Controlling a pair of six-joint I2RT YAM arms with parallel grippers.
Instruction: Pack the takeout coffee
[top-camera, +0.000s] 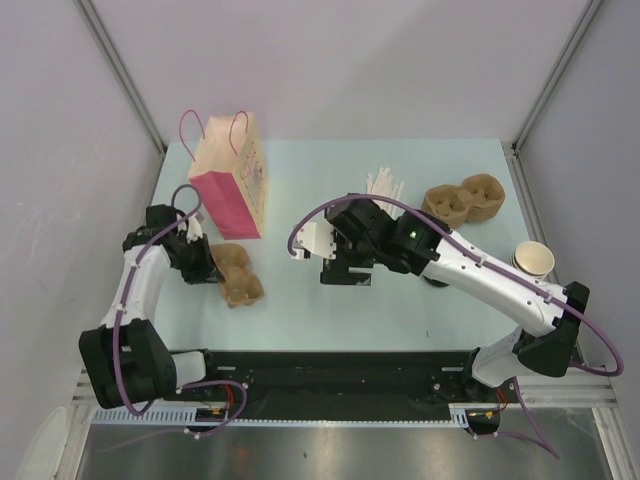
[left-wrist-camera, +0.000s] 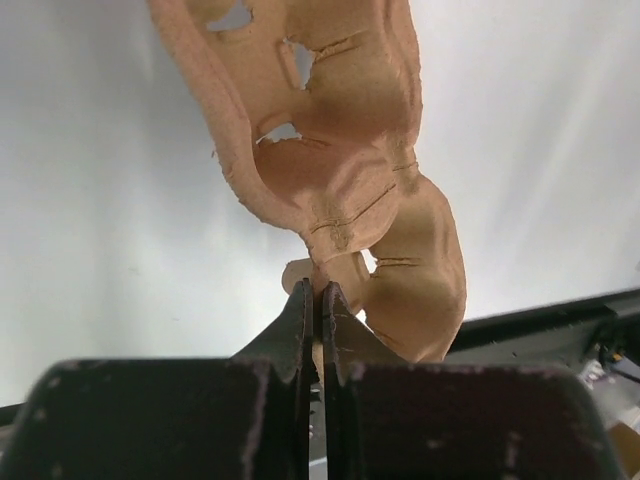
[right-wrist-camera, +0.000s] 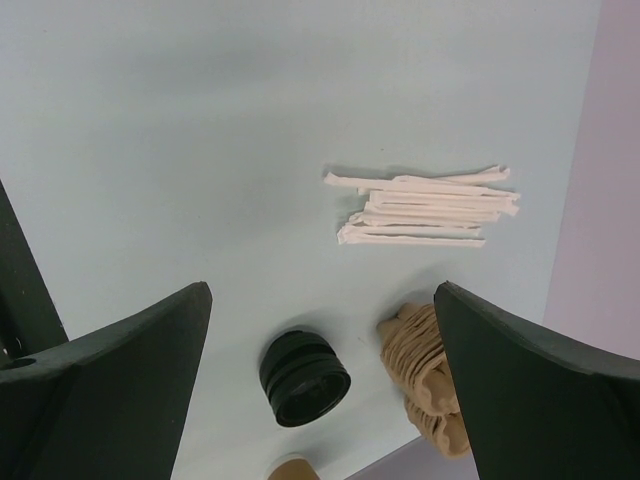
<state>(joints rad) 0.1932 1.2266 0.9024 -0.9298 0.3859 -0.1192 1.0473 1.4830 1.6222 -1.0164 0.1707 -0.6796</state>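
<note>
The left arm (top-camera: 135, 290) bends forward from its base, the left pincer (left-wrist-camera: 315, 290) pinched shut on a pulp cup carrier (left-wrist-camera: 340, 180); the right arm (top-camera: 490, 275) reaches inward, the right pincer (right-wrist-camera: 322, 292) spread wide, facing downward.

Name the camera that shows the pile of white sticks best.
The right wrist view: the white sticks lie whole and unobstructed on the table. The top external view shows them small, fanned just beyond the right arm, which may hide their near ends. The left wrist view shows none of them.
</note>
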